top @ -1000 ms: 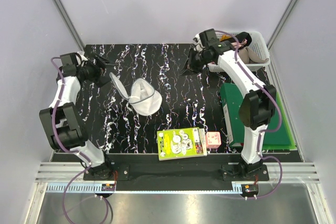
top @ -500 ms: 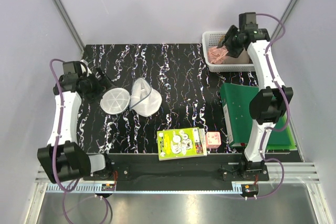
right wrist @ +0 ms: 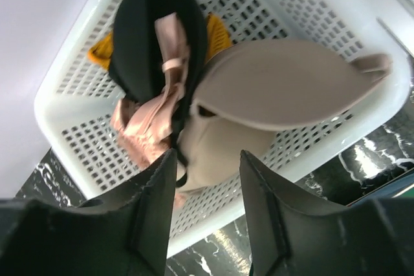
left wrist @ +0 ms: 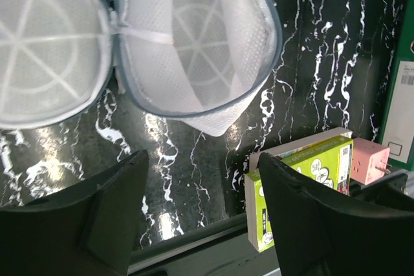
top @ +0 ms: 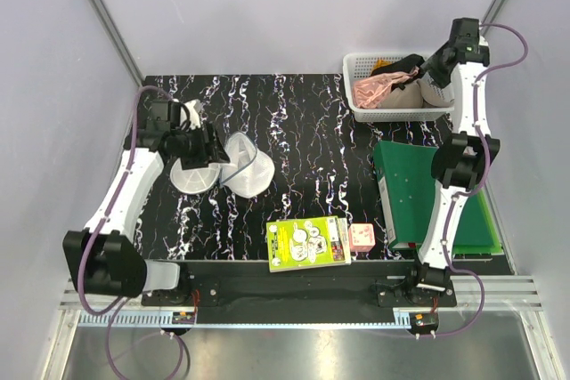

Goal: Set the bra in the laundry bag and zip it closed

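I see the beige-tan soft bra with moulded cups [right wrist: 291, 85] lying inside the white plastic lattice basket [right wrist: 65, 114], in the basket's right half as the overhead camera shows it. It touches a pink frilly garment [right wrist: 145, 127] and a black garment with yellow trim [right wrist: 152, 11], which fill the basket's other half.

My right arm's jaws hang just above the basket, parted, with nothing between them. I judge they are lined up over the bra's lower cup, ready to descend.

Well to the left of the basket, on the black marbled surface [top: 303, 131], lies the white round mesh laundry bag [left wrist: 194, 43]. Its zip is undone and its lid flap is thrown flat beside it, so the mouth faces up to receive the bra. My left arm's jaws hover over the bag, wide apart and empty.

The bra is not yet lifted. The pink garment's straps could snag and come along.
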Action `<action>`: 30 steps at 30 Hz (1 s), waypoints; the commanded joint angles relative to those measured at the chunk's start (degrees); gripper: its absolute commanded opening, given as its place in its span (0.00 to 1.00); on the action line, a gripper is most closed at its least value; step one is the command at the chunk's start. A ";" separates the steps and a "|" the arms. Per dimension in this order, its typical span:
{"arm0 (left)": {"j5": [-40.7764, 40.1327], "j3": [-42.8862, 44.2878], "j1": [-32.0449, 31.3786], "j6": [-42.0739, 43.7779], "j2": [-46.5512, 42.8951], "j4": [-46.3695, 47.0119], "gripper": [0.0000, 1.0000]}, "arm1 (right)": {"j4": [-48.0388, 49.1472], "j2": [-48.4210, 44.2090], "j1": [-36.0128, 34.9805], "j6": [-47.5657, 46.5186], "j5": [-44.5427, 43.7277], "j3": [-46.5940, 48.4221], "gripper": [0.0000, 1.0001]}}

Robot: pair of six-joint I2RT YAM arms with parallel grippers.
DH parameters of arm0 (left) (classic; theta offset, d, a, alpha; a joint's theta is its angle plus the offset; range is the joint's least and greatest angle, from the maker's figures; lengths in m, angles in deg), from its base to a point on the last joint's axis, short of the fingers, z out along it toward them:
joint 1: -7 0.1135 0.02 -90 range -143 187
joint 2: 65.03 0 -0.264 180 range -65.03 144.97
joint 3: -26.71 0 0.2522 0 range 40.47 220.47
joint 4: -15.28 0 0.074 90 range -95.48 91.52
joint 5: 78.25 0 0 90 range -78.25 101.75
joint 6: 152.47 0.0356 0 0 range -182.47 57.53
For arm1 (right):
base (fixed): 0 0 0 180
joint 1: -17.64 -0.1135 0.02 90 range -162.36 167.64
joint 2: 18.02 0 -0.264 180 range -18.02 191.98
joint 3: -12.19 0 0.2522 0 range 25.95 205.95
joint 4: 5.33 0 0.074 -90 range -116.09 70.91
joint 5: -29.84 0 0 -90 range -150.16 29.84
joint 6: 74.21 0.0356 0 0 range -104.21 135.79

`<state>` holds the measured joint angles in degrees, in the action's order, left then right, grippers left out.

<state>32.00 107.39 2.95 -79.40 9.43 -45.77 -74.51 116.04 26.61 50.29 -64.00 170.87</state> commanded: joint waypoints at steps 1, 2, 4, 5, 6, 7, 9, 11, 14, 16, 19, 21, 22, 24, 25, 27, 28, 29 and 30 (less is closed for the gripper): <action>4.79 4.53 -0.16 2.86 4.46 4.57 0.70 | 0.40 1.64 0.52 -0.49 -0.21 3.70 0.50; 5.15 5.41 -0.16 3.21 5.34 4.57 0.68 | 0.49 1.82 0.52 -0.40 -0.03 3.61 0.50; 6.03 7.69 -0.16 3.48 7.71 4.57 0.68 | 1.01 2.43 0.43 0.12 0.58 2.91 0.50; 6.12 8.23 -0.16 3.48 8.24 4.57 0.68 | 1.27 2.52 0.52 0.39 0.67 2.74 0.54; 6.73 8.75 -0.16 3.48 9.03 4.57 0.68 | 1.45 3.13 0.52 0.74 0.58 2.82 0.55; 6.99 9.72 -0.16 3.48 10.08 4.57 0.68 | 1.37 3.40 0.61 1.70 0.50 2.82 0.57; 7.61 10.16 -0.25 3.39 11.06 4.48 0.68 | 1.45 3.93 0.87 3.37 0.41 2.21 0.60; 7.79 10.69 -0.25 3.22 12.03 4.49 0.68 | 2.15 4.63 1.40 5.92 0.76 1.33 0.63; 8.40 11.22 -0.25 2.95 13.17 4.48 0.67 | 2.51 6.03 2.36 10.31 2.25 1.24 0.66; 8.49 11.92 -0.51 2.78 13.43 4.31 0.66 | 2.51 5.86 3.41 15.14 3.74 -0.07 0.70; 7.79 12.54 -0.87 2.78 13.61 4.13 0.66 | 3.20 5.07 4.56 22.08 5.05 -3.50 0.81; 7.52 12.80 -0.96 2.78 13.96 3.96 0.66 | 4.87 4.72 5.61 26.12 7.08 -5.79 0.86; 7.44 12.89 -1.04 2.69 13.96 3.96 0.66 | 5.49 4.81 5.79 27.45 8.48 -6.05 0.88; 7.44 12.89 -1.13 2.69 14.22 3.78 0.66 | 5.50 5.16 6.32 31.48 9.46 -6.40 0.89; 7.35 13.06 -1.31 2.78 14.14 3.69 0.65 | 5.50 5.07 6.49 32.98 10.24 -6.75 0.90; 6.91 13.24 -1.39 2.78 14.14 3.61 0.65 | 5.58 4.81 6.93 36.58 10.95 -7.90 0.90; 6.82 13.33 -1.39 2.78 14.14 3.52 0.65 | 5.85 4.63 7.02 37.39 11.30 -8.07 0.89; 6.82 13.50 -1.39 2.69 14.14 3.52 0.65 | 5.93 5.15 7.20 37.92 11.39 -7.64 0.80; 6.73 13.42 -1.39 2.69 13.96 3.43 0.65 | 5.94 5.33 7.29 38.88 11.83 -7.29 0.75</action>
<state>38.39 118.03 1.86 -77.26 23.35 -43.17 -70.66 121.65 33.63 81.19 -54.40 163.03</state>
